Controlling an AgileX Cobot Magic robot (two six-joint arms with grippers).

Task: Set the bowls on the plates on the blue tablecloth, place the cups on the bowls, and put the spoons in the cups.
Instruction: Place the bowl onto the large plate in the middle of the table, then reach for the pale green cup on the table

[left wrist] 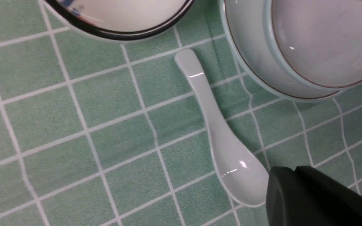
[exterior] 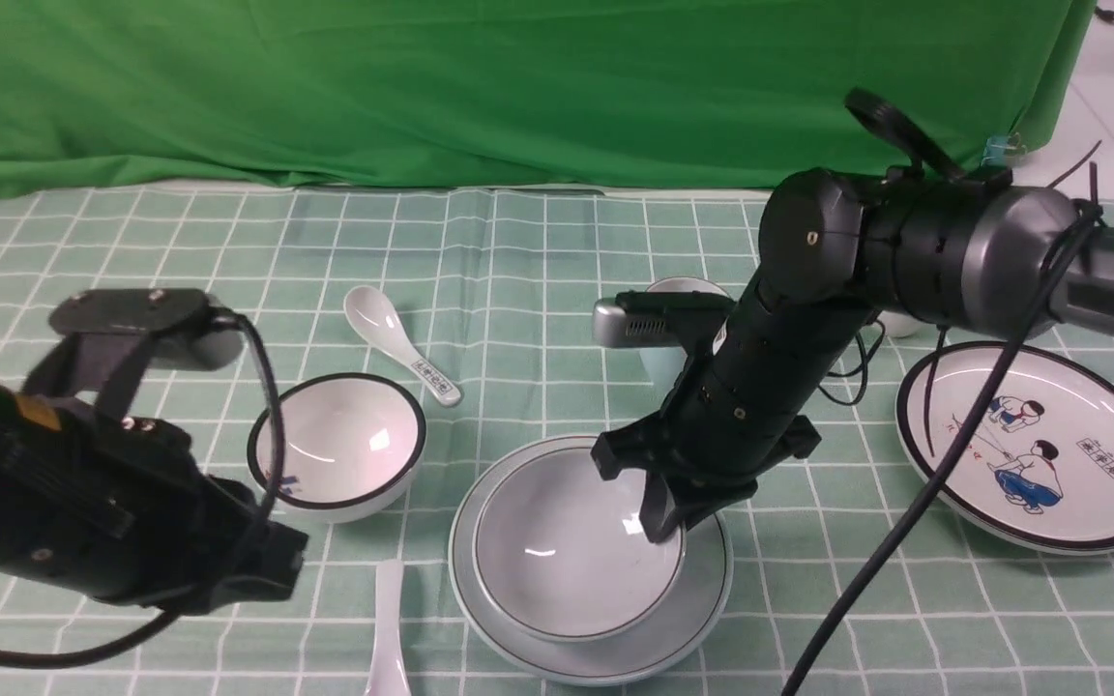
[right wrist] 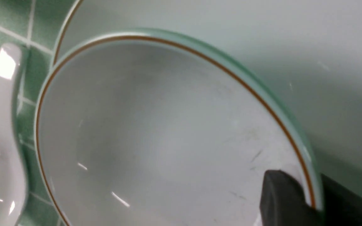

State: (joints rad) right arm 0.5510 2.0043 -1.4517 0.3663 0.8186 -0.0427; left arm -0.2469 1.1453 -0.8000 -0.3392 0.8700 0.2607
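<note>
Our right gripper [exterior: 678, 517] is clamped on the right rim of the grey bowl [exterior: 557, 551], which sits on the grey plate [exterior: 615, 652], near centre. Our left gripper [exterior: 272, 565] is shut and empty.

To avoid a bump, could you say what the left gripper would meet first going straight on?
Probably the scoop of the plain glossy white ceramic spoon, though depth is unclear.

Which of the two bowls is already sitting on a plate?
The pale blue-grey bowl, resting on the matching plate with the right gripper at its rim. The black-rimmed white bowl sits directly on the tablecloth.
</note>
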